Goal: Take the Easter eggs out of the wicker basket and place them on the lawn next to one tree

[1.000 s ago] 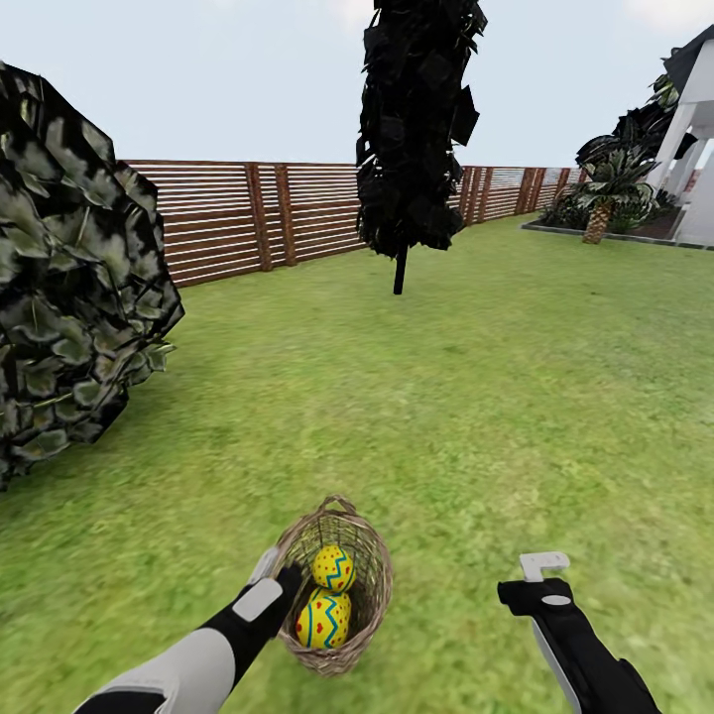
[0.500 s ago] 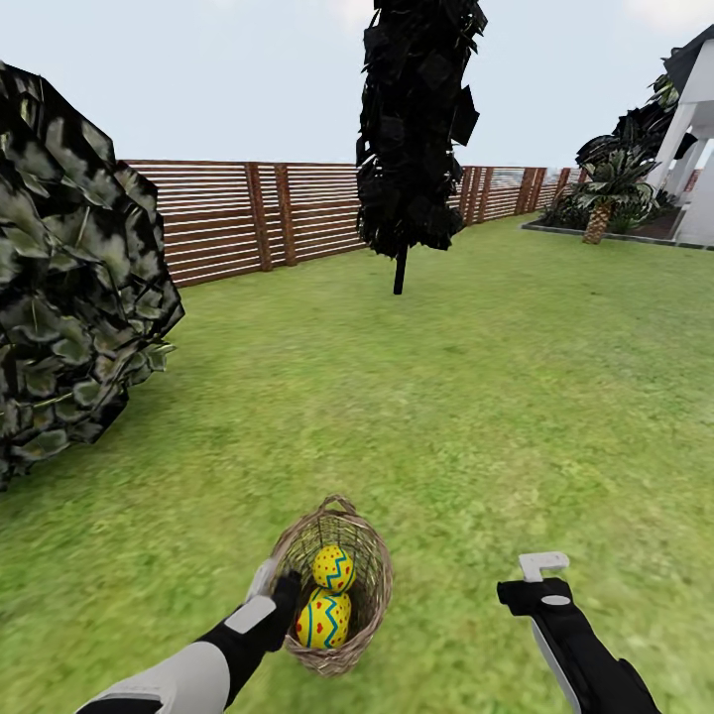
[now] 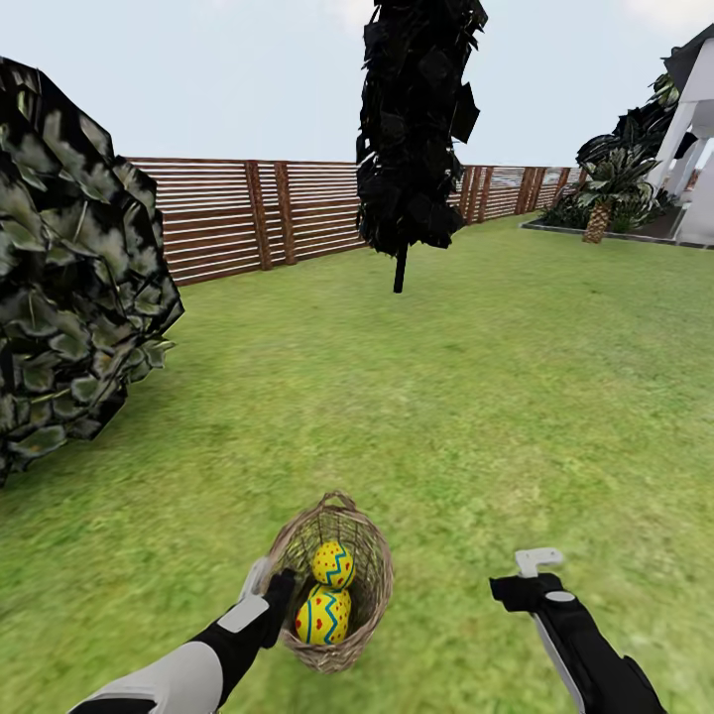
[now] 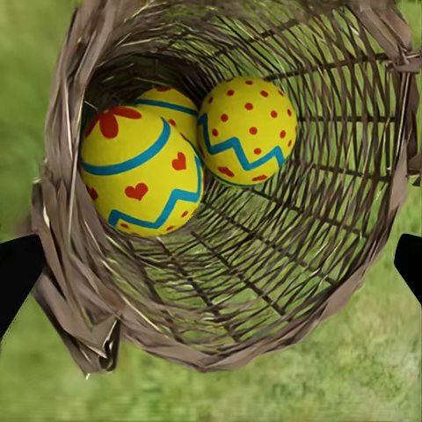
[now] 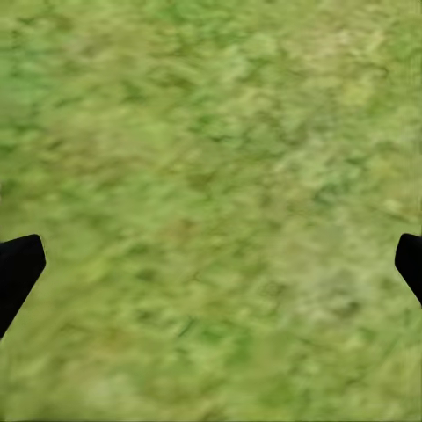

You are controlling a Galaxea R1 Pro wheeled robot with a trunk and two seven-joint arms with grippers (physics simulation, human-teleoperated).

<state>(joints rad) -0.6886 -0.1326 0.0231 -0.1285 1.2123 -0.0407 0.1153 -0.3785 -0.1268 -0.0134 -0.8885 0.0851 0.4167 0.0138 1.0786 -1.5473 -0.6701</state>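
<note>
The wicker basket (image 3: 365,595) lies on the lawn (image 3: 476,397) close in front of me, its mouth tipped toward my left arm. Two Easter eggs show in it from the head view, one dotted (image 3: 333,563) and one larger (image 3: 322,617). The left wrist view looks straight into the basket (image 4: 290,290) and shows three eggs: a front one with hearts (image 4: 141,180), a dotted one (image 4: 248,130) and one behind (image 4: 171,98). My left gripper (image 3: 270,580) (image 4: 211,268) is open at the basket's rim, holding nothing. My right gripper (image 3: 535,563) (image 5: 211,264) hangs open over bare grass. The tree is in view.
A big dark bush (image 3: 69,268) stands at the left. A dark narrow column of foliage on a thin stem (image 3: 416,129) rises ahead before the brown slatted fence (image 3: 248,213). A palm (image 3: 605,198) and a white house (image 3: 694,149) are far right. Open grass lies between.
My left arm has drawn back slightly along the basket's rim. The right gripper has shifted a little to the left. The view has moved slightly; basket and eggs stay put.
</note>
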